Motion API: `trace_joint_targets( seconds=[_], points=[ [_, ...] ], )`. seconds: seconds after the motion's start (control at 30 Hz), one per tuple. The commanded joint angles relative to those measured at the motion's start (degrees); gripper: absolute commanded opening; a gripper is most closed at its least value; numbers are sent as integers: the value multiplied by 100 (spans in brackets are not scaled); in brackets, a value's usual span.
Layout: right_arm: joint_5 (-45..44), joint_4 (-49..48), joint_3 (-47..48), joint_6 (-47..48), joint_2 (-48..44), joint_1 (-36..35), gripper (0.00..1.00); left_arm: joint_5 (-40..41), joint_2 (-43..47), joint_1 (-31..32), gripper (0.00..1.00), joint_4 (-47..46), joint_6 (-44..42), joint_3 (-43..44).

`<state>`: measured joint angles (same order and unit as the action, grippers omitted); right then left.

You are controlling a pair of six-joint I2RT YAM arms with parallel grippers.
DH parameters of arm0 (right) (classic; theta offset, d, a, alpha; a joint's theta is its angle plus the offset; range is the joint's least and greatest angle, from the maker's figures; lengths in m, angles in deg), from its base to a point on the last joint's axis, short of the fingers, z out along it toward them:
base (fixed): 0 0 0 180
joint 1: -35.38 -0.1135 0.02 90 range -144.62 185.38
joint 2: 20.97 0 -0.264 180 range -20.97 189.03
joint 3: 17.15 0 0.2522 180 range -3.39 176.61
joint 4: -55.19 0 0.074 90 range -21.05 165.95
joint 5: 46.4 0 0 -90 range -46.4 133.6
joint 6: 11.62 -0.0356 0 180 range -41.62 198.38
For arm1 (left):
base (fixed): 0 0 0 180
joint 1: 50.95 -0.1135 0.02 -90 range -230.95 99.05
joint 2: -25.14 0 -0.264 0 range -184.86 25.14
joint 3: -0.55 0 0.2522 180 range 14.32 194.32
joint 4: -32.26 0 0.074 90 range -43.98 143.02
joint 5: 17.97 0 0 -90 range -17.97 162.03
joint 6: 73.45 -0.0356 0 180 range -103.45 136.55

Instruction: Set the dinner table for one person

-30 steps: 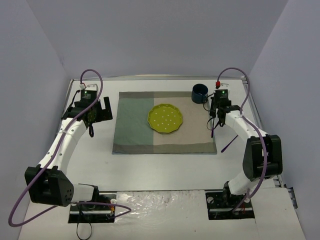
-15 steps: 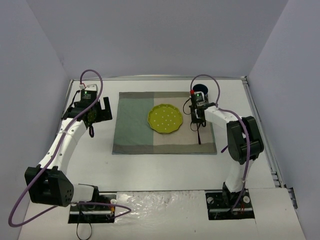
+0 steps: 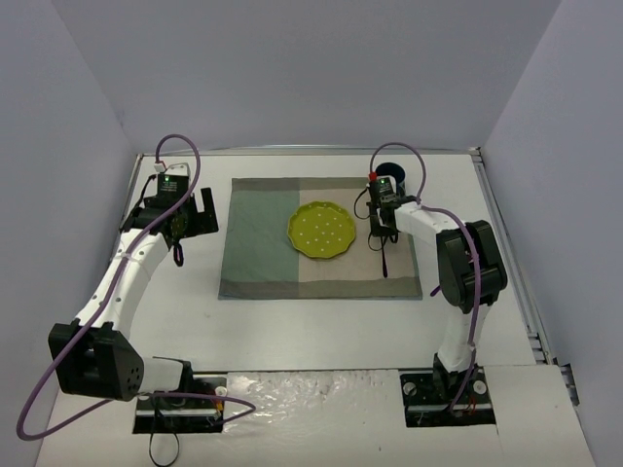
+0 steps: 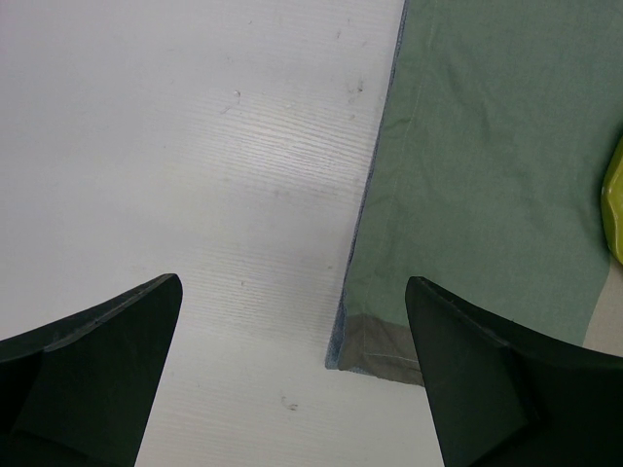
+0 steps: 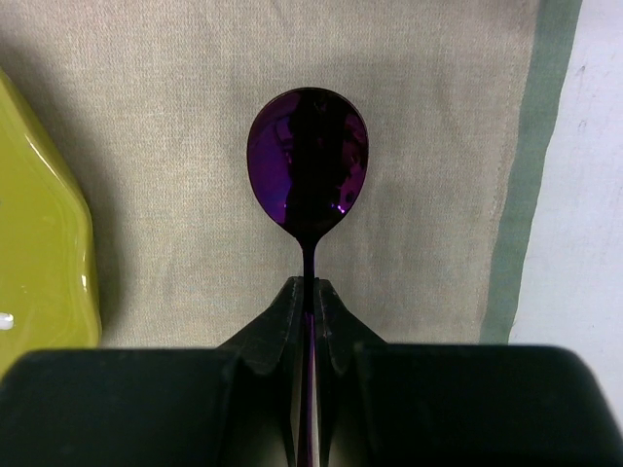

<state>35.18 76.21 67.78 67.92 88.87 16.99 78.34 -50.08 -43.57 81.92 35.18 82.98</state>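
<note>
My right gripper (image 3: pixel 381 233) is shut on the handle of a dark purple spoon (image 5: pixel 308 161), just behind its bowl. It holds the spoon over the beige half of the cloth mat (image 3: pixel 263 243), right of the yellow-green plate (image 3: pixel 321 231). The spoon's thin dark length shows in the top view (image 3: pixel 385 263). In the right wrist view the plate's edge (image 5: pixel 44 243) is at the left. My left gripper (image 4: pixel 292 389) is open and empty over the white dinner table (image 4: pixel 195 146), beside the mat's green left corner (image 4: pixel 380 345); it also shows in the top view (image 3: pixel 195 219).
A dark blue mug (image 3: pixel 389 172) stands at the mat's far right corner, partly hidden behind my right wrist. The table's metal edge rail (image 3: pixel 506 243) runs along the right side. Grey walls enclose the table on three sides.
</note>
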Motion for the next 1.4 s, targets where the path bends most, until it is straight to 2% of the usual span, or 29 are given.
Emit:
trace_joint_targets(
  seconds=[0.0,0.9,1.1,1.23,1.37],
  points=[
    [-280,29,240,70,-40,54,0,108,51,-35,97,-162,-70,103],
    [-94,-18,147,136,146,354,1,121,61,-35,97,-149,-79,112],
    [93,-66,116,45,169,406,14,125,61,-43,97,-145,-88,112],
    [138,-66,95,-29,-33,443,27,134,70,-43,97,-144,-80,112],
    [33,-66,-44,-45,-503,484,46,125,74,-39,97,-131,-88,116]
  ],
)
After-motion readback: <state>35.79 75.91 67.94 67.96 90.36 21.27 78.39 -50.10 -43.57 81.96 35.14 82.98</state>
